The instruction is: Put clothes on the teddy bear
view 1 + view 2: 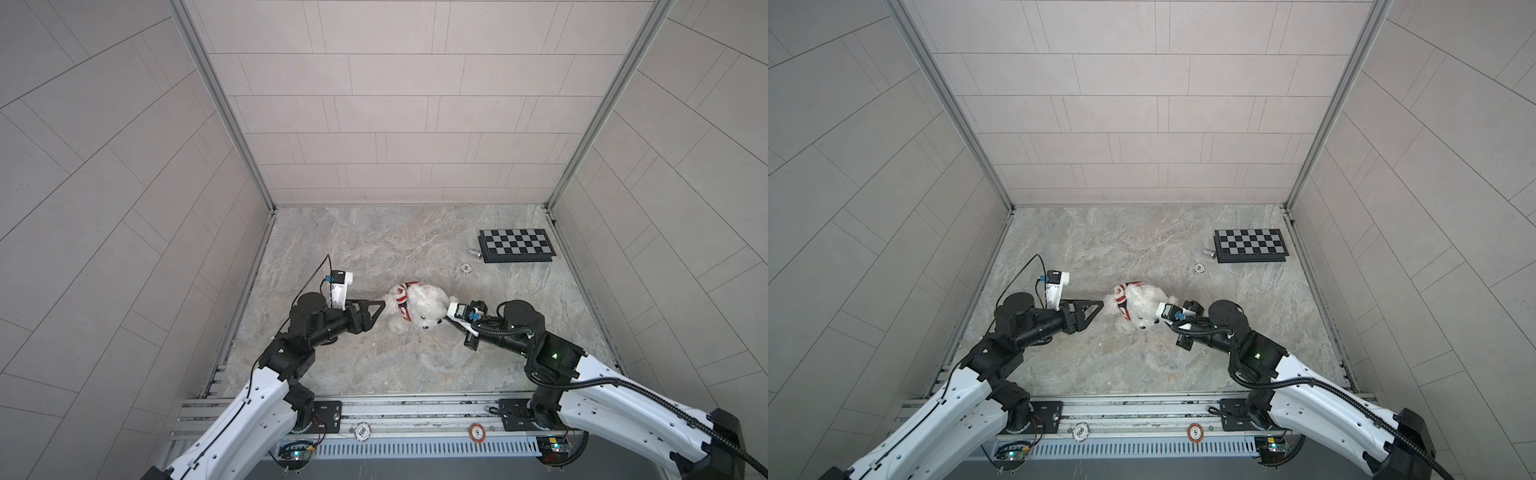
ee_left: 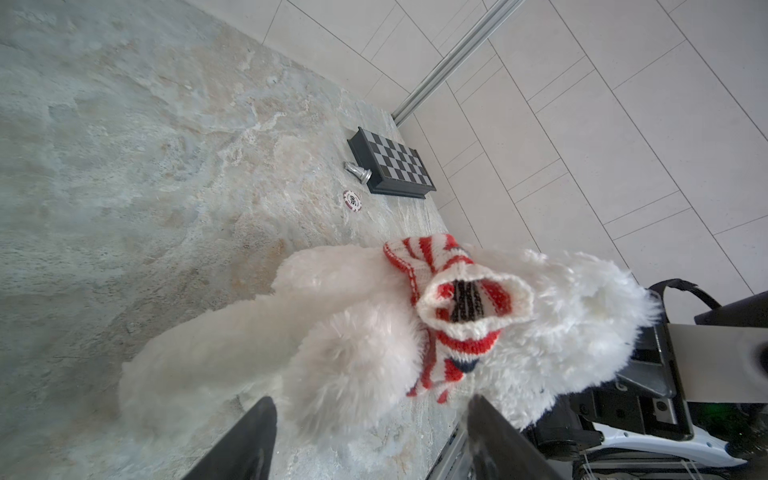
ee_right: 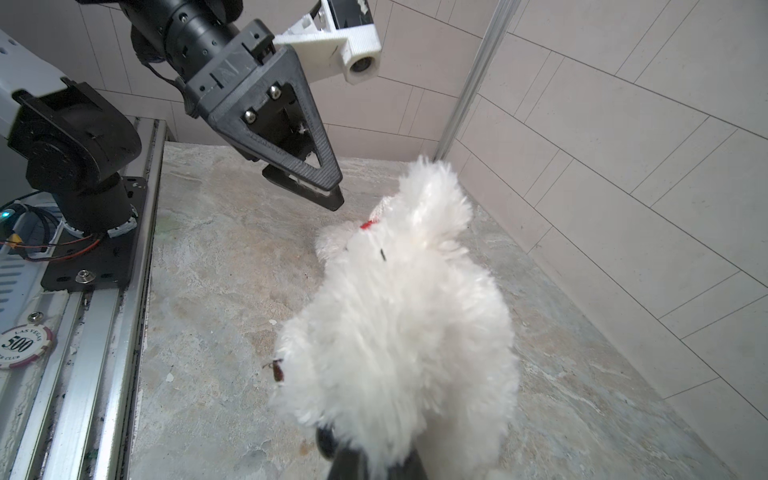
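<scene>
Our right gripper [image 3: 372, 455] pinches the teddy bear [image 1: 419, 307] at its three o'clock; our left gripper [image 1: 381, 304] gapes at nine

white chip [image 3: 25, 345]: "LAS VEGAS 500"; orange chip [image 1: 477, 432]: "5"

Pale tiled walls [image 1: 407, 104] close in on three sides, well beyond the left fingers [image 1: 380, 304]. Silver corner posts [image 1: 224, 108] drop to a marbled grey-beige tabletop [image 1: 374, 241] that spreads under those fingers. Behind them, along the near edge, there's an aluminium rail [image 1: 415, 409]. Light's soft and even, shadows faint.
</scene>
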You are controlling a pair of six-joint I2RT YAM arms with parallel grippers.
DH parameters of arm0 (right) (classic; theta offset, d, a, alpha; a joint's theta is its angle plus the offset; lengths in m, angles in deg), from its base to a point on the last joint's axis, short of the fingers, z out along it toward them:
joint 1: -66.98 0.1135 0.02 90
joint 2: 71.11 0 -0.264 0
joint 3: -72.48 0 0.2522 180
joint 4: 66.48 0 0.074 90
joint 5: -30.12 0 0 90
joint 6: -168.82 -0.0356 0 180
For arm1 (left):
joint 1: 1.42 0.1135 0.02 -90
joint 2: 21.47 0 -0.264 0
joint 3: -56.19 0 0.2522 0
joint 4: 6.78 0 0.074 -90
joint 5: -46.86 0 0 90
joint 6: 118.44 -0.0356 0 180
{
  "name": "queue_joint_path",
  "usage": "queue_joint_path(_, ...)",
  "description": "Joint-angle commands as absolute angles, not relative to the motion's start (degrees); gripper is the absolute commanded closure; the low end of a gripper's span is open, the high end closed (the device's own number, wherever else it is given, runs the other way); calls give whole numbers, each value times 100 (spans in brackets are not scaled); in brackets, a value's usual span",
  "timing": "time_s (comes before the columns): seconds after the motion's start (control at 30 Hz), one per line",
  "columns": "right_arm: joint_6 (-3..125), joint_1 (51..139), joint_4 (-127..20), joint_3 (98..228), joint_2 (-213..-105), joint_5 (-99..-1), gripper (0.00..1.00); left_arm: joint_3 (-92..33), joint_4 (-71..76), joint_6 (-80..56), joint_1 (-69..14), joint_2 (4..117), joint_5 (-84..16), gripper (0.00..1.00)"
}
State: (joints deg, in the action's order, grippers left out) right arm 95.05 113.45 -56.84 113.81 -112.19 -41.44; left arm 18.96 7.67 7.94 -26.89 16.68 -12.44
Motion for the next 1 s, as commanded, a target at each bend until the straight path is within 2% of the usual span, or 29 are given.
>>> queue_joint_path(0.0,9477,11346,-5940,11353,-11120,-4045,100,2010,613,742,-2669,1971,-1126,22)
queue_joint_path(0.17,9416,11347,-5993,11290,-11084,-4010,100,2005,-215,1028,-2722,2527,-860,23)
queue_joint_path(0.23,9392,11342,-6009,11278,-11076,-4031,100,1893,-238,986,-2842,2692,-851,29)
queue_joint_path(0.4,9362,11347,-6009,11286,-11140,-4072,100,1809,-385,988,-2963,2880,-796,73)
queue_joint_path(0.5,9209,11347,-6025,11293,-11170,-4154,83,1791,-325,965,-2969,2790,-836,96)
queue_joint_path(0.53,9182,11346,-5983,11312,-11183,-4171,77,1783,-282,939,-2970,2739,-871,100)
queue_joint_path(0.6,9083,11347,-5790,11417,-11202,-4260,64,1758,-140,848,-2971,2654,-944,100)
queue_joint_path(0.67,8959,11347,-5416,11638,-11274,-4456,55,1743,-50,778,-2971,2634,-987,100)
queue_joint_path(0.7,8934,11347,-5177,11779,-11326,-4506,36,1738,-40,747,-2972,2645,-1012,100)
queue_joint_path(0.77,8830,11356,-4885,11981,-11390,-4473,22,1740,-81,737,-2972,2714,-1038,100)
queue_joint_path(0.97,8360,11441,-4844,12402,-11603,-4731,22,1695,-191,665,-2972,2905,-1120,100)
